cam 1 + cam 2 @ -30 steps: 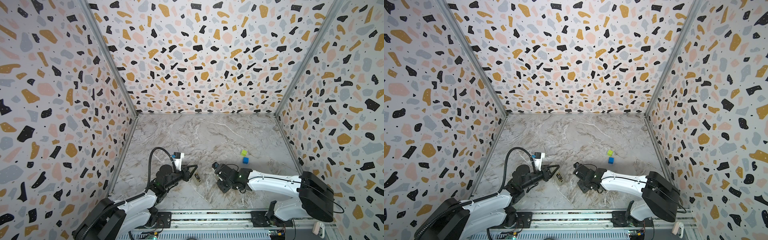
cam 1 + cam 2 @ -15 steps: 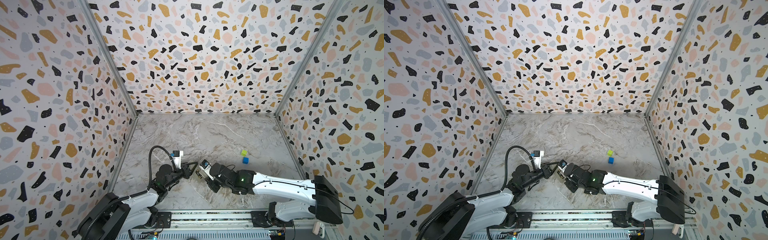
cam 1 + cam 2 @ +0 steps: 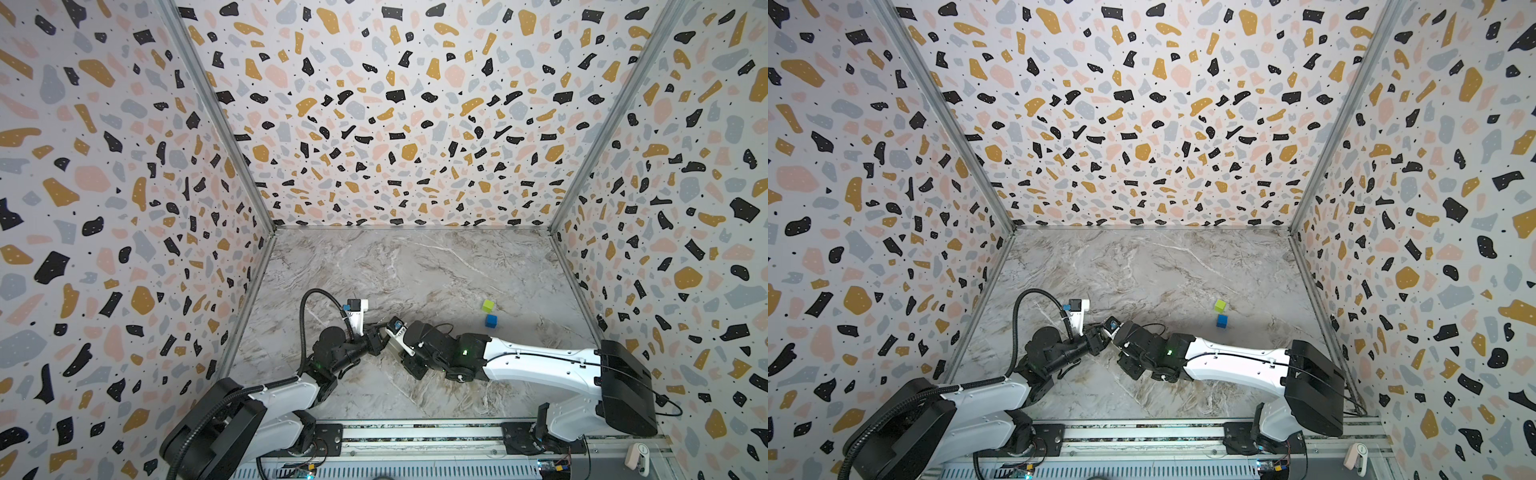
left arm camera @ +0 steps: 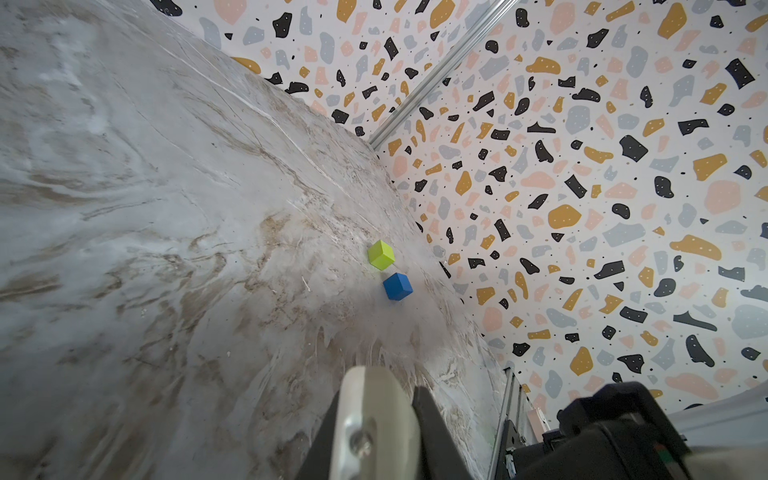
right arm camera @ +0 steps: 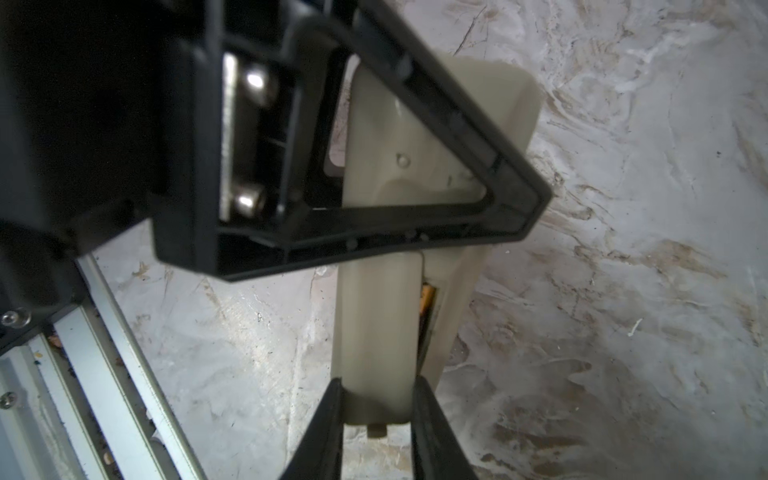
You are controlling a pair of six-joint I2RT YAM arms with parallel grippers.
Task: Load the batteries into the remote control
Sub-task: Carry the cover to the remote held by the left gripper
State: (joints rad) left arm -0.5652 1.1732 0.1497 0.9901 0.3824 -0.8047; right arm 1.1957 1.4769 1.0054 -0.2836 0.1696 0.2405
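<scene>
Right wrist view: right gripper (image 5: pixel 376 415), newly brought across, found pinching the cover (image 5: pixel 374 324), lower centre; remote (image 5: pixel 507 99) clamped by left gripper (image 5: pixel 515 199); battery (image 5: pixel 428 301) seen inside; closure judged imminent

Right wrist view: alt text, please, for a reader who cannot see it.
The right gripper clamps one end of the cream remote control's battery cover, back side showing, over the marble tabletop. The black left gripper crosses its far end; what looks like a battery shows in a side gap.
</scene>
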